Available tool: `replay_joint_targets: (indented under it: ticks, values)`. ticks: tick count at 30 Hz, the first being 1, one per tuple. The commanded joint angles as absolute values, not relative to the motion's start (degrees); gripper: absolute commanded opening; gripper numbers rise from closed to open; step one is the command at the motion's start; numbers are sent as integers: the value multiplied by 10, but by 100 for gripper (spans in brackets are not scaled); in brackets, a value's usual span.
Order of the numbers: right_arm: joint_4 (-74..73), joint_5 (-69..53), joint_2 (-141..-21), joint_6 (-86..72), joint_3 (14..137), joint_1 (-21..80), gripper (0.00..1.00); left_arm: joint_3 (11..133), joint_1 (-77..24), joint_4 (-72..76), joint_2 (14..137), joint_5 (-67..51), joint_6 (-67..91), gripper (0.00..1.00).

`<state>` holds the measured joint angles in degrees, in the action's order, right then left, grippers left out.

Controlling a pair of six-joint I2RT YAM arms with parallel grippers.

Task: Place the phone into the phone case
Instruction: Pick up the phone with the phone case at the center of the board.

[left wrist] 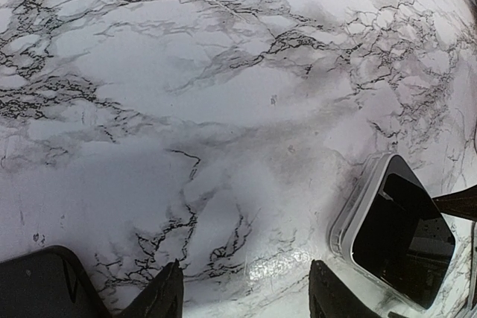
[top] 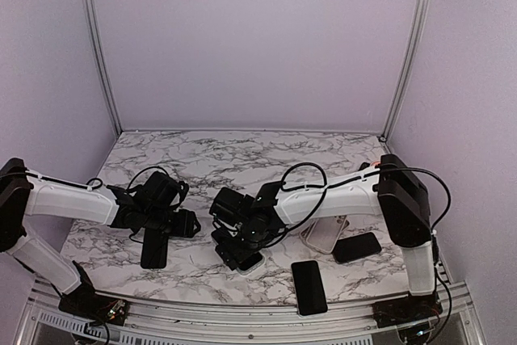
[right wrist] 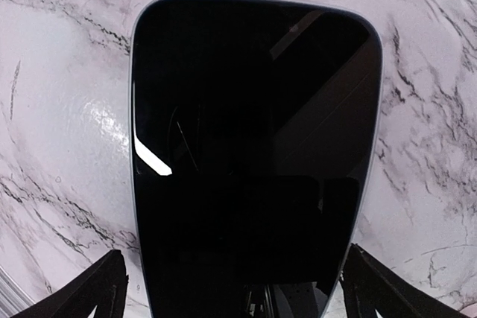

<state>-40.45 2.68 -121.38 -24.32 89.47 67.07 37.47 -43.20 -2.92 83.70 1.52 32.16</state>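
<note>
Two risks show from above. The right gripper (top: 240, 240) hangs low over the phone (top: 249, 262) at the middle of the table (top: 202, 159). Its arm is stretched in from the right with the wrist bent down. If it closes off-centre, we think it could skid the phone across the marble. A clear case (top: 326, 233), a black phone (top: 356, 246) and a near phone (top: 308, 287) lie close by on the right, so a drift that way could land on the wrong one. The left gripper (top: 161, 209) sits apart to the left, its arm folded low, above a black slab (top: 153, 250).

From the left wrist, the fingers (left wrist: 168, 296) stand apart with only bare marble between them, holding nothing. The phone lies off to the right inside its pale case (left wrist: 349, 212). A careless swing that way could knock it.

From the right wrist, the fingers (right wrist: 100, 288) are spread wide, one on either side of the phone's near end, gripping nothing. A light rim runs round the dark screen. We cannot tell whether every corner is seated, and an unseated corner could pop out under a press or a lift.
</note>
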Motion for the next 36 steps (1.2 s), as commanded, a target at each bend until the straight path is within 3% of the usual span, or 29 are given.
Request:
replay_joint_targets:
  ticks: [1, 12, 16, 29, 36]
  values:
    - [-440, 34, -1248, -230, 928, 668, 95, 371, -430, -36, 837, 13, 314, 57]
    - [-465, 47, -1252, -230, 924, 681, 80, 370, -429, -36, 839, 12, 312, 57]
    - [-449, 43, -1249, -229, 919, 683, 67, 369, -430, -36, 839, 12, 312, 57]
    - [-377, 71, -1189, -219, 882, 682, 50, 376, -429, -36, 833, 4, 311, 58]
    - [-293, 89, -1141, -218, 815, 677, 44, 365, -395, 63, 818, -119, 348, 72]
